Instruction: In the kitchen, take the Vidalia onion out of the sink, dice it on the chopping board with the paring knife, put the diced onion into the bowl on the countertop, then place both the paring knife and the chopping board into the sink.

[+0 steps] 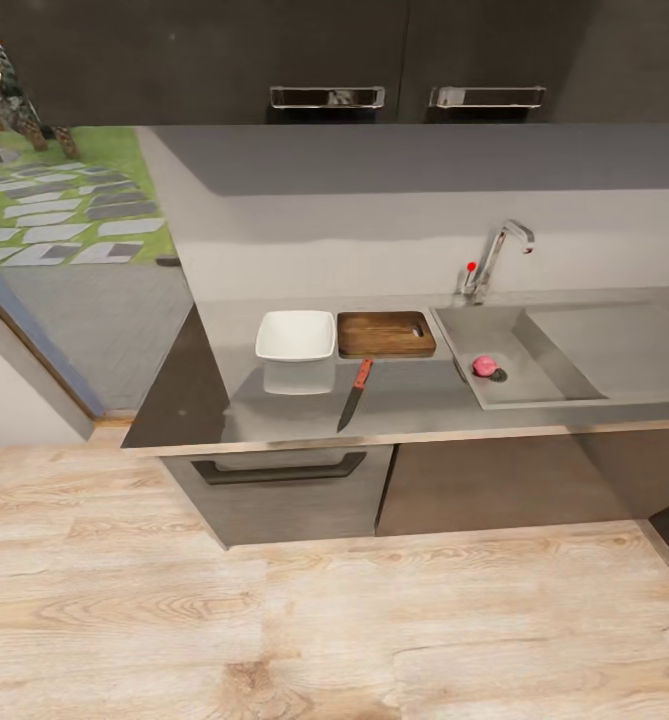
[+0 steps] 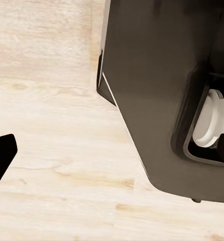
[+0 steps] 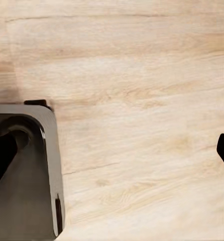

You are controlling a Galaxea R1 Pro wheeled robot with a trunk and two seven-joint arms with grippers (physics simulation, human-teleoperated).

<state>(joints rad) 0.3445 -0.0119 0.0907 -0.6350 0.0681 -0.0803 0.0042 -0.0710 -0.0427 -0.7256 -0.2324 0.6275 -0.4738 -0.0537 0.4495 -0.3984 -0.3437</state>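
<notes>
You are standing off from the tabletop (image 1: 274, 410); the onion (image 1: 485, 366) is sitting in the sink (image 1: 534, 385), ahead and rightward, nearer your right hand (image 3: 112, 155). Both hands are hanging released over floor.

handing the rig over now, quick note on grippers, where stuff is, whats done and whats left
Left gripper and right gripper: open, empty, over the wood floor.
Pinkish-red round onion sits in the steel sink by the drain.
Dark brown wooden board lies between sink and white squarish bowl; the red-handled knife is in front, on the grey countertop.
Done: nothing. Left: every step.
</notes>
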